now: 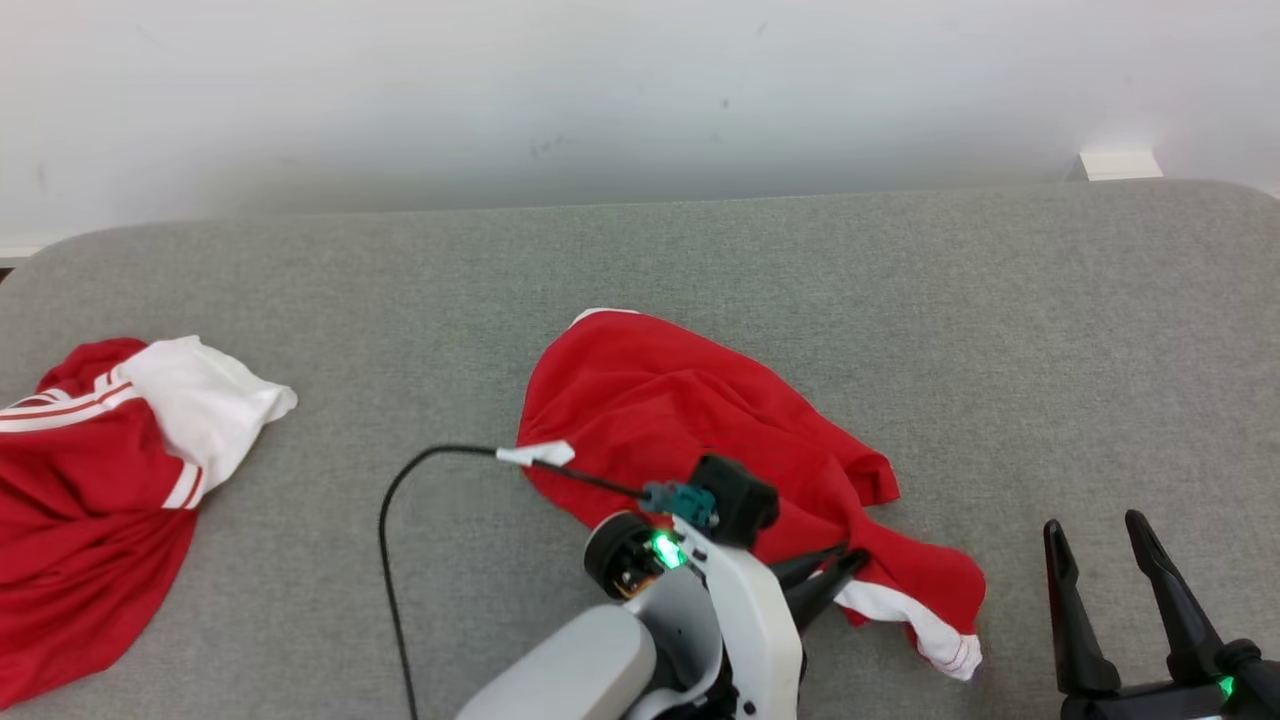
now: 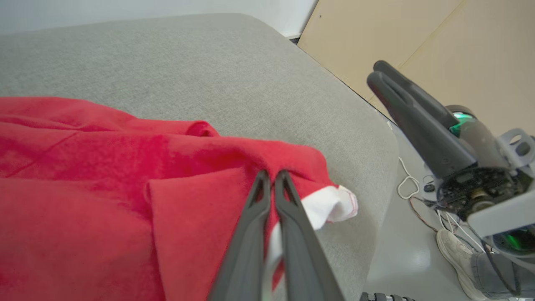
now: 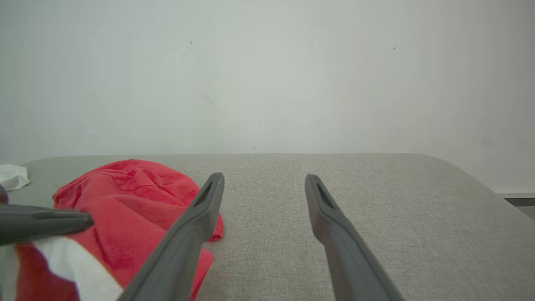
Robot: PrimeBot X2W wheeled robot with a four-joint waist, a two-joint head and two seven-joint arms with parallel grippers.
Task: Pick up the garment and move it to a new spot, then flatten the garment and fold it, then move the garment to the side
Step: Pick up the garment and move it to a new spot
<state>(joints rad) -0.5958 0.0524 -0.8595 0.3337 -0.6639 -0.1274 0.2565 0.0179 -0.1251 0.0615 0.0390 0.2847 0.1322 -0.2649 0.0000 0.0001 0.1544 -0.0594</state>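
Note:
The garment (image 1: 680,410) is a crumpled red shirt with white trim, lying in the middle of the grey padded surface (image 1: 1000,330). My left gripper (image 1: 848,562) is shut on the garment's lower right part, close to the white-striped edge. In the left wrist view its fingers (image 2: 271,177) are pressed together on red cloth (image 2: 83,167), with white fabric pinched between them lower down. My right gripper (image 1: 1092,528) stands open at the lower right, apart from the garment. In the right wrist view it (image 3: 264,179) hovers over bare grey fabric with the garment (image 3: 125,188) to its left.
A second red and white garment (image 1: 90,480) lies bunched at the left edge. A black cable (image 1: 385,530) loops over the surface from my left arm. The left wrist view shows the surface's rounded corner (image 2: 376,138), floor beyond it and a person's shoe (image 2: 451,246).

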